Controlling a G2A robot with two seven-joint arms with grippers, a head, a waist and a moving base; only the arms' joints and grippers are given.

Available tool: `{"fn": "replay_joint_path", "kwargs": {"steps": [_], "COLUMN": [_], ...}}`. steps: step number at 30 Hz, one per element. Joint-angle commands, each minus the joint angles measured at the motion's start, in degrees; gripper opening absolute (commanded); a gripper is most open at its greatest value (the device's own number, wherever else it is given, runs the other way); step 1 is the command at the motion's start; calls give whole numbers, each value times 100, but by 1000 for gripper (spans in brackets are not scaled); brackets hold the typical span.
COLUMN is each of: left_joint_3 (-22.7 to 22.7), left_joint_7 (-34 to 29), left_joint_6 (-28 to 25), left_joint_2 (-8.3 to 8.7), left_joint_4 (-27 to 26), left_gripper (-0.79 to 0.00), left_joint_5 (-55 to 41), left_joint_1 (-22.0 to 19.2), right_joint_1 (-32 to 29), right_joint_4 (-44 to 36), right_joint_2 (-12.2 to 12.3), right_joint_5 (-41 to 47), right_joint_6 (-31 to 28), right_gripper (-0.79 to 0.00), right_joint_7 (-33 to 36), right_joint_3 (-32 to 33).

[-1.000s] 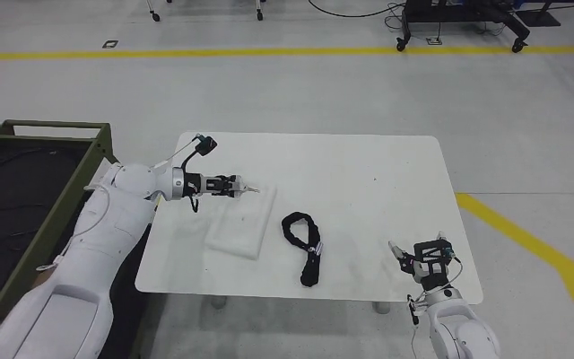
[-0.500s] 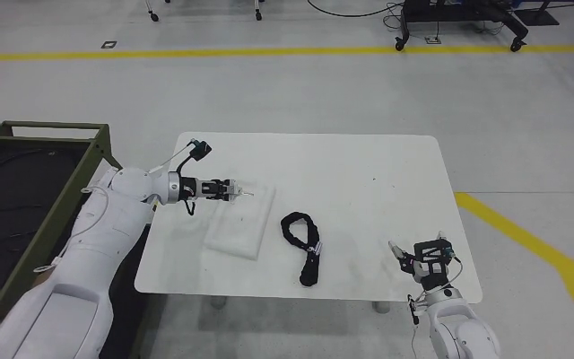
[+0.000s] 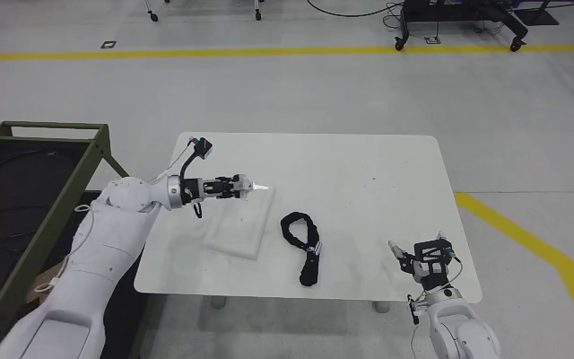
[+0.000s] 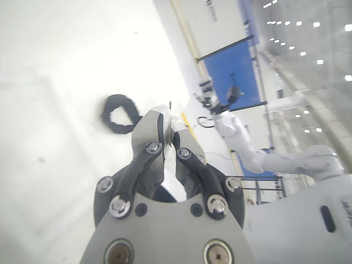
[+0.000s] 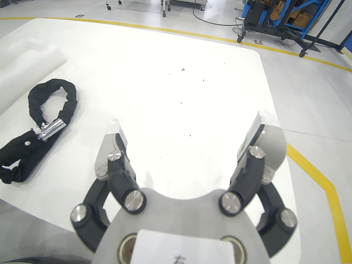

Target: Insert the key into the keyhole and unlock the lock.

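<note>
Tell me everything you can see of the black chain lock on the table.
The black chain lock lies flat on the white table, beside the white foam pad. A black fabric sleeve covers the chain, which curls into a closed loop. The loop meets a shiny silver metal cylinder, joined to a flat black tail with a small metal stud. Only the table touches it.

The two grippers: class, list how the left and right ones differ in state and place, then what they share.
The left gripper is shut on the key; the right gripper is open and empty. The left gripper is over the white pad's far edge; the right gripper is by the table's near right corner. Both are the same two-fingered build, and neither touches the lock.
</note>
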Motion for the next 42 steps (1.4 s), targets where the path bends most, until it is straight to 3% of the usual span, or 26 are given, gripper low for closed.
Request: {"fn": "replay_joint_path", "kwargs": {"steps": [1,4,7,14,22,24,26,29,32,36,40,42], "left_joint_3": [-417,-1310,-2020,-3134,-3134,-3134,-3134,-3134,-3134,-3134,-3134,-3134], "left_joint_7": [-357,-1034,-1567,-1619,-1619,-1619,-1619,-1619,-1619,-1619,-1619,-1619], "left_joint_6": [364,1041,1574,1626,1626,1626,1626,1626,1626,1626,1626,1626], "left_joint_2": [254,651,889,1215,1215,1215,1215,1215,1215,1215,1215,1215], "left_joint_4": [-917,-2111,-2743,-2897,-2897,-2897,-2897,-2897,-2897,-2897,-2897,-2897], "left_gripper": [-785,-785,-785,-785,-785,-785,-785,-785,-785,-785,-785,-785], "left_joint_5": [-665,-1323,-1850,-1912,-1912,-1912,-1912,-1912,-1912,-1912,-1912,-1912], "left_joint_1": [499,1330,1998,2809,2809,2809,2809,2809,2809,2809,2809,2809], "right_joint_1": [0,0,0,0,-6,8,-104,-45,235,1009,1818,1818], "right_joint_4": [0,0,0,0,-10,-411,-828,-1471,-1817,-1581,-1126,-1126], "right_joint_2": [0,0,0,0,-2,16,20,-6,-61,-199,-393,-393], "right_joint_5": [0,0,0,0,62,198,-234,-309,-483,-835,-421,-421], "right_joint_6": [0,0,0,0,-72,-571,-654,-581,-207,792,1712,1712], "right_gripper": [0,0,0,0,0,0,0,0,0,0,0,0], "right_joint_7": [0,0,0,0,29,458,834,2059,3499,5017,5951,5951], "right_joint_3": [0,0,0,0,-26,-61,-299,-714,-1274,-2009,-2567,-2567]}}
